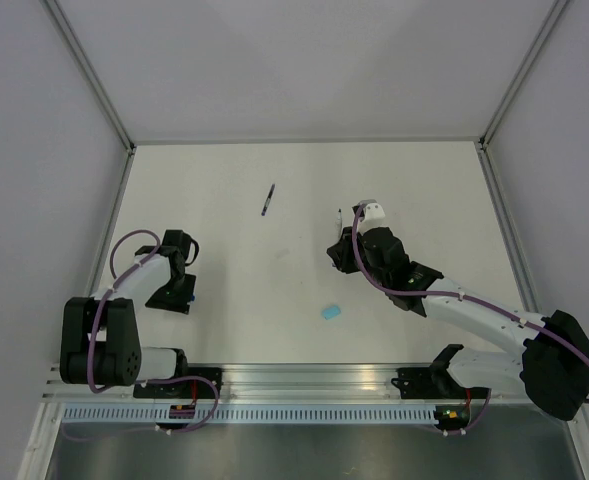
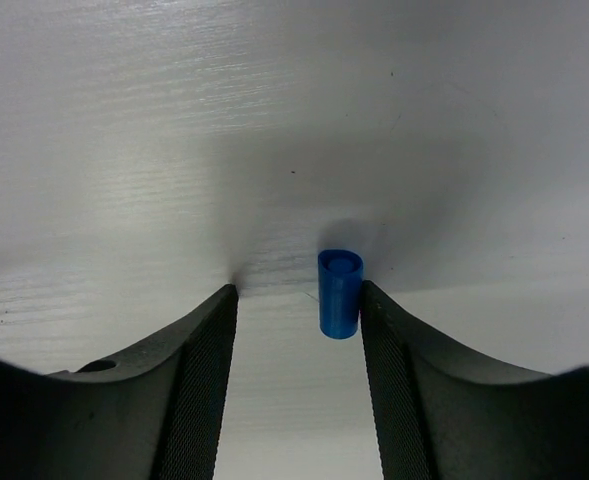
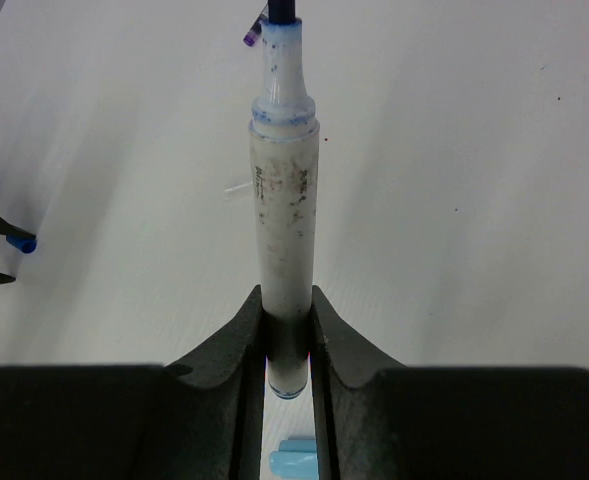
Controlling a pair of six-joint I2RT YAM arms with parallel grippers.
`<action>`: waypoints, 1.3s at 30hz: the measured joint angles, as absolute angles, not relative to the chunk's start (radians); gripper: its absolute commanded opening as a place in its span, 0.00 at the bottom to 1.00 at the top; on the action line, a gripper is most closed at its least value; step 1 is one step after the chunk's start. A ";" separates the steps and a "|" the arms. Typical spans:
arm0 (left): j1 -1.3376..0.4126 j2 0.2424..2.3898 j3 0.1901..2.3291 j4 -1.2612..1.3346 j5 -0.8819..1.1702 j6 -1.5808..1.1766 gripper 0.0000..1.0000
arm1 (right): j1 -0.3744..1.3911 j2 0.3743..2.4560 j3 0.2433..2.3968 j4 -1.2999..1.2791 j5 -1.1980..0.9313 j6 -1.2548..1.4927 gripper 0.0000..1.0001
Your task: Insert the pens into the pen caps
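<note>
My right gripper [image 1: 336,240] is shut on the white pen with blue ends [image 3: 284,200] at its rear end [image 3: 286,300], and the pen points away from me toward the dark pen [image 1: 268,199]. The dark pen lies loose on the table, its purple end [image 3: 252,37] showing beside the held pen's tip. My left gripper [image 1: 172,298] is open at table level. A blue pen cap [image 2: 340,293] lies on its side between its fingers, touching the right finger [image 2: 389,350] and apart from the left one. A pale light-blue cap [image 1: 331,312] lies loose on the table, also showing under my right fingers [image 3: 294,463].
White walls with metal corner posts [image 1: 94,75] close the table at the left, back and right. The aluminium rail [image 1: 304,378] with both arm bases runs along the near edge.
</note>
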State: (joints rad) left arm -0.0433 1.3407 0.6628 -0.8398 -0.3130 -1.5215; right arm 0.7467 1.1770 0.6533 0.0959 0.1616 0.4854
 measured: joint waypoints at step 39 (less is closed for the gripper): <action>-0.188 0.724 0.343 0.546 0.656 -0.911 0.02 | 0.995 1.325 0.654 0.393 -0.287 0.365 0.00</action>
State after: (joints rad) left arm -0.1883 0.7242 0.3428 0.5457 0.6559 -0.9108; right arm 0.9947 1.3251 0.6537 0.3935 -0.2871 0.3649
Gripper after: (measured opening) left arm 0.075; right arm 0.250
